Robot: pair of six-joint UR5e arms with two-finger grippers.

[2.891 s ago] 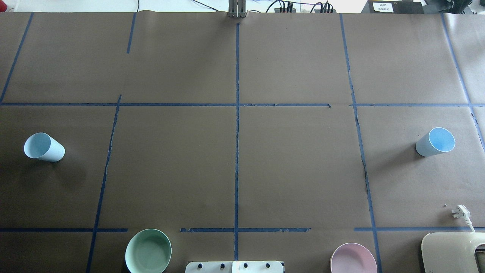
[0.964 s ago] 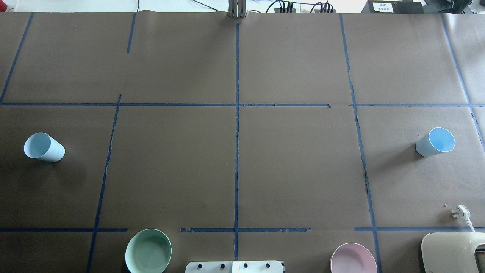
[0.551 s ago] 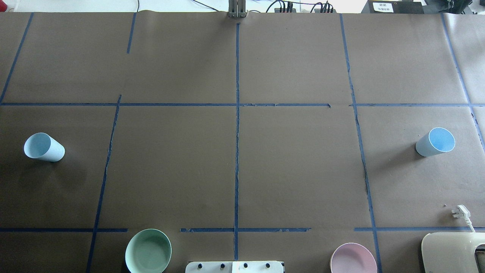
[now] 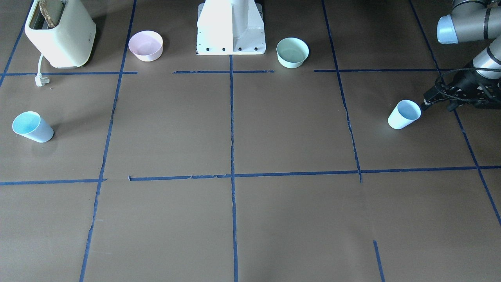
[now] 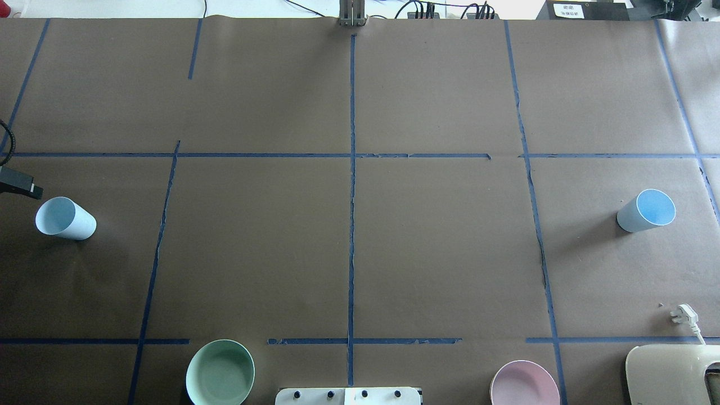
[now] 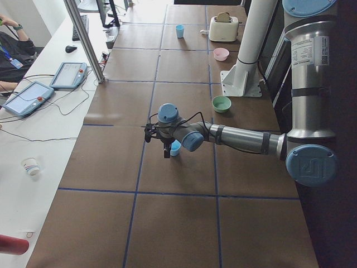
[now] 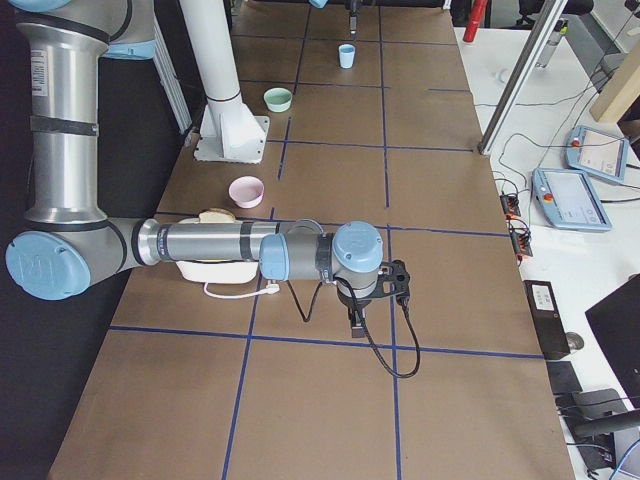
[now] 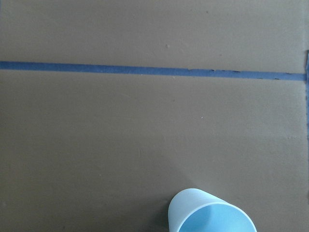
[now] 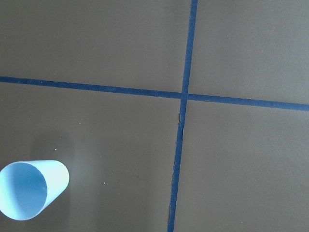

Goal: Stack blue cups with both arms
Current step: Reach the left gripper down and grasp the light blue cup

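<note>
Two pale-blue cups stand upright, mouths up, far apart on the brown table. The left cup (image 5: pixel 64 218) also shows in the front view (image 4: pixel 403 114) and at the bottom of the left wrist view (image 8: pixel 210 215). My left gripper (image 4: pixel 424 104) hangs just beside it, apart from it; only one black finger (image 5: pixel 25 187) shows overhead, but it is open. The right cup (image 5: pixel 646 210) shows at the lower left of the right wrist view (image 9: pixel 31 189). My right gripper (image 7: pixel 357 322) shows only in the right side view, pointing down; I cannot tell its state.
A mint-green bowl (image 5: pixel 219 372) and a pink bowl (image 5: pixel 524 384) sit near the white pedestal (image 4: pixel 231 27). A cream toaster (image 4: pixel 60 33) with a loose plug (image 5: pixel 683 315) stands at the robot's right. Blue tape lines cross the table.
My left gripper has come into the overhead view at the left edge, next to the left cup. Both cups and the bowls have not moved.
</note>
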